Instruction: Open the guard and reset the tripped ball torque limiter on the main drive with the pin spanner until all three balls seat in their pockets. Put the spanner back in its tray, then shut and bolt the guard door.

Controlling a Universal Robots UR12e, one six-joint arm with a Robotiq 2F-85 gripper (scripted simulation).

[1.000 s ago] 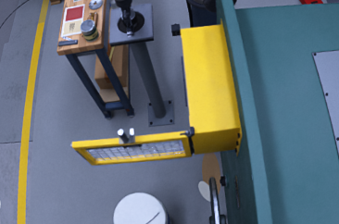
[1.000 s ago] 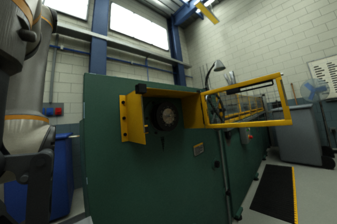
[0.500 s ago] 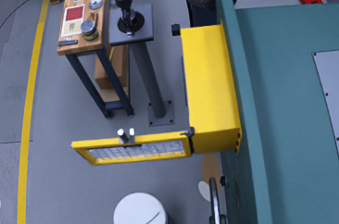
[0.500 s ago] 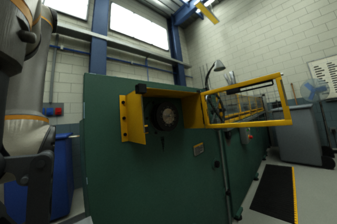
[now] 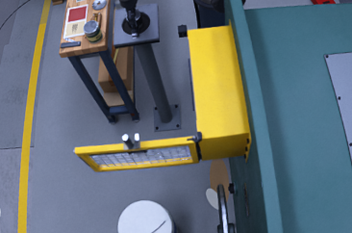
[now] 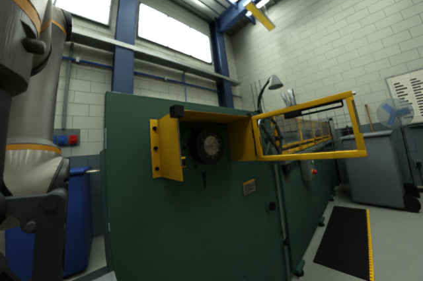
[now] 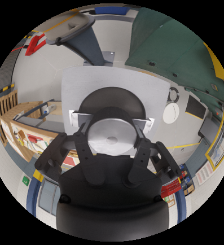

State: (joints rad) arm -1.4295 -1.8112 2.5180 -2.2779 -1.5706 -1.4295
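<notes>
My gripper [image 7: 111,124] is closed on the pin spanner [image 7: 112,137], a round silver-faced tool with a dark body, which I hold just above the dark round recess of the grey tray [image 5: 136,25] on its pedestal. The yellow guard door [image 5: 139,154] stands swung wide open from the yellow guard housing [image 5: 216,89] on the green machine. Inside the housing the dark round torque limiter [image 6: 207,145] with its silver centre is exposed. Whether its balls sit in their pockets is too small to tell.
The green machine [image 5: 298,113] fills the right side. A wooden workbench [image 5: 85,10] with tools and papers stands left of the tray pedestal. A white round bin [image 5: 144,217] stands beneath the open door, and a yellow floor line [image 5: 29,113] runs along the left.
</notes>
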